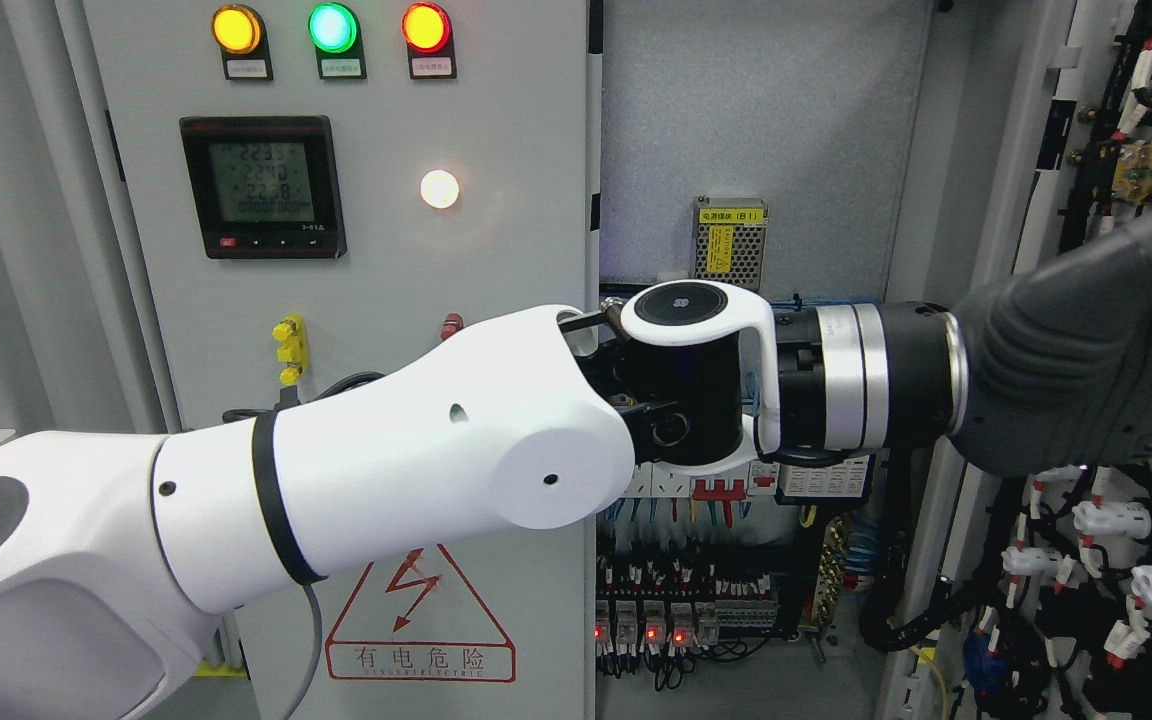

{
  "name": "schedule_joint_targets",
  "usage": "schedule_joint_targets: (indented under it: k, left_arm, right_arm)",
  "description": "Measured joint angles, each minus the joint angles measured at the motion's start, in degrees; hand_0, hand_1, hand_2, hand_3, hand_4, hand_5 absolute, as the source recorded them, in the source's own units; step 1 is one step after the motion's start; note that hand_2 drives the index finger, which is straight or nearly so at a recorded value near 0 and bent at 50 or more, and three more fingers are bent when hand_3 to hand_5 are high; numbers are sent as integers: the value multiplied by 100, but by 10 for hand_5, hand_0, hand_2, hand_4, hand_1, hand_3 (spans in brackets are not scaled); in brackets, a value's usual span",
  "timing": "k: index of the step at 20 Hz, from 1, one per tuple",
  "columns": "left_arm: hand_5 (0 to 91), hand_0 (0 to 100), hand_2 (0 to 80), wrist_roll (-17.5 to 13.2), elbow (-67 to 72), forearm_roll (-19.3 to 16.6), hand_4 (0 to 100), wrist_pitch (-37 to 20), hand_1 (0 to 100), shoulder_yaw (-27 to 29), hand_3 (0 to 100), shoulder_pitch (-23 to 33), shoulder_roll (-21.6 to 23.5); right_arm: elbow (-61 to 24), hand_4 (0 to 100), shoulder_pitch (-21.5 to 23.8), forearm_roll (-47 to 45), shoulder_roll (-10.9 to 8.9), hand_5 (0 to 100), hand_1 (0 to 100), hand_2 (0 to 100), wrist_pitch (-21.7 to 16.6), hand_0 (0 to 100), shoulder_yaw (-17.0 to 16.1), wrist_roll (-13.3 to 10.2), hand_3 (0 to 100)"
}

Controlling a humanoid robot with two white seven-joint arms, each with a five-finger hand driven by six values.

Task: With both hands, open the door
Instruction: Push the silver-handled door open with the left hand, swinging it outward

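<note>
Glossy white shell on the left arm [386, 470], a black band ringing it, small dark screw holes dotting the rounded joint, a grey cable trailing beneath. Further along: white bracket with black disc cap, silver collar, dark grey sleeve.

Left arm [386, 470] bars the open cabinet [736, 560].

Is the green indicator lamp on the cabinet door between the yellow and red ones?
Yes, the green lamp sits between the yellow lamp and the red lamp.
</note>
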Motion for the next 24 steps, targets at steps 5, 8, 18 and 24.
schedule_joint_targets:
  k: [5,8,18,24]
  left_arm:
    - [0,289,28,19,19,5,34,-14,0,-99,28,-17,-116]
    - [0,289,28,22,40,9,34,-15,0,-143,28,-20,-163]
    - [0,289,27,24,122,11,34,-100,0,-227,28,-21,-255]
    - [0,289,27,26,170,-5,34,-161,0,-229,28,-39,-282]
  right_arm:
    - [0,0,0,0,0,0,0,0,0,219,0,0,0]
    - [0,0,0,0,0,0,0,0,0,219,0,0,0]
    - [0,0,0,0,0,0,0,0,0,219,0,0,0]
    - [0,0,0,1,0,0,0,0,0,219,0,0,0]
